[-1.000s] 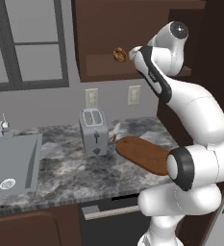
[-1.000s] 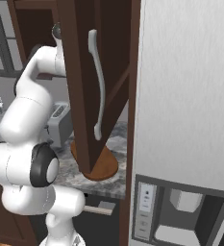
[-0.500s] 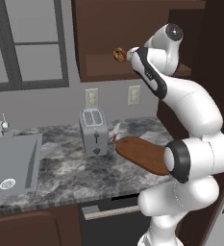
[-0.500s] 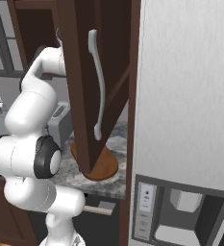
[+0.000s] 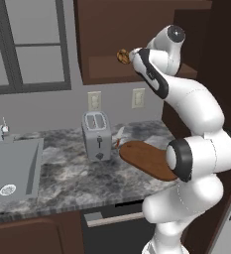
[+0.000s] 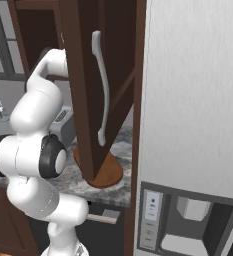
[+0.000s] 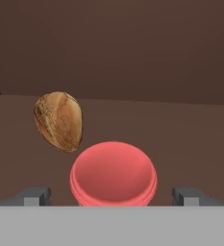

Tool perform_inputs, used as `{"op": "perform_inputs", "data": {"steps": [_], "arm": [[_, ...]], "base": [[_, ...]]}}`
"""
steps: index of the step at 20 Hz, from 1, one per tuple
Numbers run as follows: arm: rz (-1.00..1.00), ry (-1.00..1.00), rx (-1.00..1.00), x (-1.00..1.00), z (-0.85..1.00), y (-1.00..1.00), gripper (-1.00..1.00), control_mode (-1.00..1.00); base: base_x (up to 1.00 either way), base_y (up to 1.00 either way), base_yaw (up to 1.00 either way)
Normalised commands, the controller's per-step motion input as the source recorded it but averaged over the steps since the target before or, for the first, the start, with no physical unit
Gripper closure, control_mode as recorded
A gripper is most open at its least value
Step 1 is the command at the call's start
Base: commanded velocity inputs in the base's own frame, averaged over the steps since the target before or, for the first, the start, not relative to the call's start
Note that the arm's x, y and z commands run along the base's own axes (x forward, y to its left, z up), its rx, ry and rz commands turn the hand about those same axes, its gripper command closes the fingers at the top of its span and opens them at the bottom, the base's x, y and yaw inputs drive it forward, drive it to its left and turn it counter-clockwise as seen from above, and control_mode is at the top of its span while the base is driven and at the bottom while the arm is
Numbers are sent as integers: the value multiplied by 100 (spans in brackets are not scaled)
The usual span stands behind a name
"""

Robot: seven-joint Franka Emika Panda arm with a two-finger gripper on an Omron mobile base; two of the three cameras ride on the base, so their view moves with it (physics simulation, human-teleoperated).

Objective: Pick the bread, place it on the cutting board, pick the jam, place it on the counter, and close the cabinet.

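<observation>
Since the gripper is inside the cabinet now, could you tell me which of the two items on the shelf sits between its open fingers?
The jam, the red jar, sits centred between the gripper's open fingertips. The bread, the golden-brown lump, lies off to the left in the hand view, outside them.

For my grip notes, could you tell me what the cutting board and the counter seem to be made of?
The cutting board looks like wood: reddish-brown, matte, smooth. The counter looks like polished stone, likely marble or granite, from its grey-and-white mottling; its finish is hard to judge in a render.

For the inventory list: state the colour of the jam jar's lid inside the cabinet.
Red to pinkish-red, plain and unpatterned; the jam shows best in the hand view.
</observation>
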Motion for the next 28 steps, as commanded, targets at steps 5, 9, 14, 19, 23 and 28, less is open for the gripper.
{"op": "perform_inputs", "data": {"steps": [5, 9, 14, 19, 23, 28], "arm": [[0, 0, 0, 8, -8, 0, -100, -100], [0, 0, 0, 10, -11, 0, -100, -100], [0, 0, 0, 15, -12, 0, -100, -100], [0, 0, 0, 21, -4, 0, -100, -100], [0, 0, 0, 20, -7, 0, -100, -100], [0, 0, 0, 16, -7, 0, 100, -100]], "base": [[0, 0, 0], [0, 0, 0], [0, 0, 0], [0, 0, 0], [0, 0, 0], [0, 0, 0]]}}
